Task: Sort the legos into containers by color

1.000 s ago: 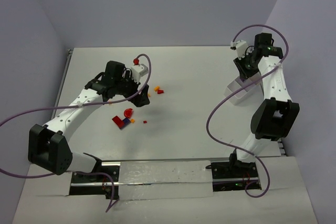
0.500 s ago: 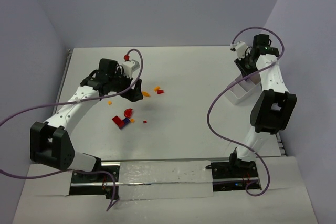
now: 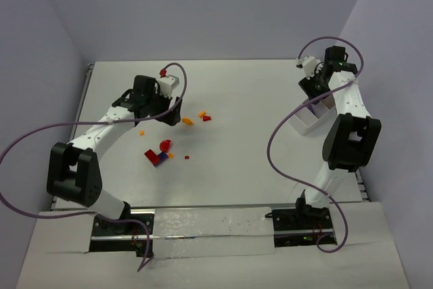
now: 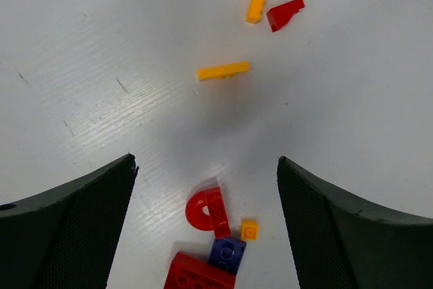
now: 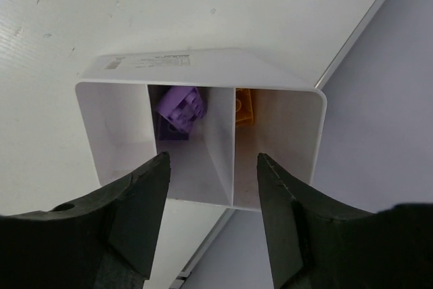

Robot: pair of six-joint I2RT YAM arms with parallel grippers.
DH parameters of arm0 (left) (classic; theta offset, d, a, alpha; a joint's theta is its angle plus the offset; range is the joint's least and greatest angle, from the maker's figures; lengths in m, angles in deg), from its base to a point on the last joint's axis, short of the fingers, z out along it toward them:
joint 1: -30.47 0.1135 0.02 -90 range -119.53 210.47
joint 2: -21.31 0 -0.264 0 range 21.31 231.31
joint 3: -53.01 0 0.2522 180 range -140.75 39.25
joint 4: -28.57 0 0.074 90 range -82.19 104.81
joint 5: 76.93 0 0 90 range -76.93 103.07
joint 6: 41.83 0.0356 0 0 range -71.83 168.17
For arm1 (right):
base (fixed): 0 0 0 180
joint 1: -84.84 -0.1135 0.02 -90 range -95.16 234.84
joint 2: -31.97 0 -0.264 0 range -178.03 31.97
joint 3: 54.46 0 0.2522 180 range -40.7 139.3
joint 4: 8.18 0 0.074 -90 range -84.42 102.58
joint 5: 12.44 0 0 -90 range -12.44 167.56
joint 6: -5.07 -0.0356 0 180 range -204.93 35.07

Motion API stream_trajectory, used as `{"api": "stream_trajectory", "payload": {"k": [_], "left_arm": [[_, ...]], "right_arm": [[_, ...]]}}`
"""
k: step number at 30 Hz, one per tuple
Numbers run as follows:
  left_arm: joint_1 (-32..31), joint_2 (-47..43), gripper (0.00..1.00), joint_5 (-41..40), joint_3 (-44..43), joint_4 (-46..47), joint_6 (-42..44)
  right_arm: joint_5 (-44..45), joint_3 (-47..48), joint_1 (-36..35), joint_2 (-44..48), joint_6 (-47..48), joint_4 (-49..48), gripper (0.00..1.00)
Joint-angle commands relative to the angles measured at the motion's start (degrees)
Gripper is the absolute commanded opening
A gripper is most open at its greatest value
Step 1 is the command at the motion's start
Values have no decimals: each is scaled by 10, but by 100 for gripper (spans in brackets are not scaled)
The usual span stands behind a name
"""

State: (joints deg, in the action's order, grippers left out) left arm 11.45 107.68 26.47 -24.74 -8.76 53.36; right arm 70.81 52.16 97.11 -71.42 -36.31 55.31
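Over the surface (image 4: 81,45) the left gripper (image 4: 206,160) hangs released, jaws wide, nothing btw them. Wrist cam shows only its two black fingertips; the rest is cut off at the frame btm. Below it lies a red arch lego (image 4: 206,209), w/ a tiny orange square (image 4: 249,229) just beside it. A purple brick (image 4: 228,254) touches a red brick (image 4: 193,277) that the btm edge cuts off, so its full shape can't be told. Further out, apart from that cluster, are an orange bar (image 4: 223,70) and another orange pc (image 4: 256,2) w/ a red wedge (image 4: 285,13) just beside it. Top cam shows two more bits on the surface, a red speck (image 3: 187,158) and an orange speck (image 3: 143,133), both too small to make out shape.

At the far right edge of the surface the right gripper (image 5: 213,157) is over the container (image 5: 203,59), fingers parted, gripping nothing. The container shows three bays split by thin walls; can't tell if it's one divided tub or separate tubs pressed together. The middle bay holds a purple lego (image 5: 179,109), partly in shadow. The right bay holds an orange lego (image 5: 243,107), only a small part showing next to the divider. The fingers cover the near wall & part of the bay floors. In top cam the arm covers the container's far end, and its contents can't be seen there.
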Motion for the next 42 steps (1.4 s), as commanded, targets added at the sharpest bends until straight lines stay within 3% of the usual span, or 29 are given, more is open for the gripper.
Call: {"api": "stream_trajectory", "payload": {"k": [1,5,6,7,8,10,16,20,25,32,37,42], "left_arm": [[2,42,86,-28,-16,56,-3],[10,78,75,8,-29,77,-9],[11,87,73,35,-31,86,-5],[12,90,71,42,-32,92,3],[13,93,71,86,-30,96,36],[14,91,73,150,-23,108,98],[27,113,76,266,-44,90,290],[41,184,76,337,-122,-17,440],[48,261,74,356,-204,-108,547],[56,317,68,353,-242,-157,615],[56,324,55,348,-222,-124,613],[55,321,50,347,-211,-111,621]], "right_arm": [[2,-7,5,19,-3,-20,63],[-33,10,3,38,-27,2,72],[-52,19,1,47,-38,15,80],[-57,22,0,50,-41,24,83],[-74,29,-2,59,-50,30,93],[-104,42,-8,75,-65,52,100],[-166,77,-30,91,-94,100,100],[-202,97,-48,100,-114,123,100],[-228,94,-72,126,-131,142,100],[-235,78,-88,141,-141,143,100],[-241,69,-99,139,-154,135,100],[-251,58,-114,137,-169,128,100]]}}
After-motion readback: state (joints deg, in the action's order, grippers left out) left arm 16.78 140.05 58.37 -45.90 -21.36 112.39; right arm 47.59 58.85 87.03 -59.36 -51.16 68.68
